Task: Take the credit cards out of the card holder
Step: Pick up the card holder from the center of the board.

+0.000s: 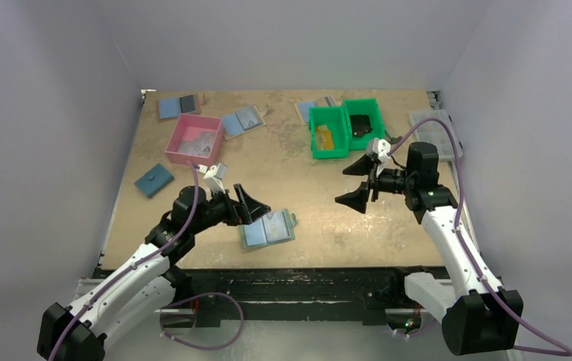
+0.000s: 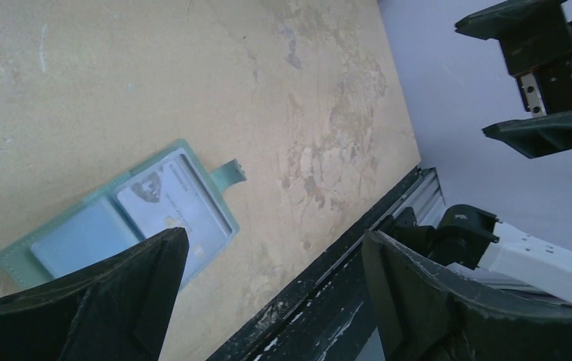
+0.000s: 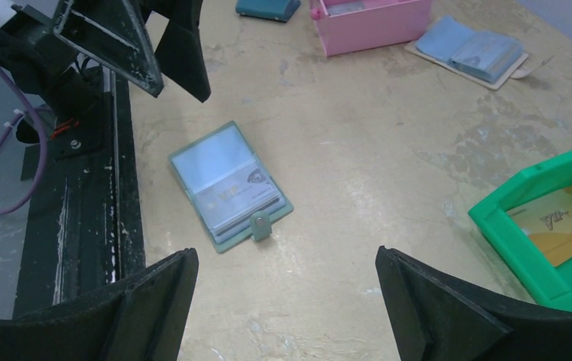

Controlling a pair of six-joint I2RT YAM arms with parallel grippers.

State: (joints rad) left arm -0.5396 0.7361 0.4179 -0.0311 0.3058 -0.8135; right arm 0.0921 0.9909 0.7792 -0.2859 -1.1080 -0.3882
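The card holder point(image 1: 268, 229) lies open and flat near the table's front edge, grey-green rim, pale blue inside, clasp tab to the right. A pale printed card face shows in one pocket point(image 3: 239, 197). Orange-yellow credit cards point(image 1: 324, 138) lie in the green bin point(image 3: 524, 188). My left gripper point(image 1: 249, 204) hovers open just left of and above the holder point(image 2: 125, 226), nothing between its fingers point(image 2: 275, 237). My right gripper point(image 1: 352, 184) hangs open in the air right of the holder point(image 3: 226, 184), between it and the bin, and holds nothing point(image 3: 287, 254).
A pink box point(image 1: 193, 139) and a dark blue closed wallet point(image 1: 153, 180) sit at the left. Blue-and-grey folders point(image 1: 241, 120) lie along the back. A clear plastic case point(image 1: 435, 128) is at the far right. A black rail point(image 1: 283, 282) runs along the front edge.
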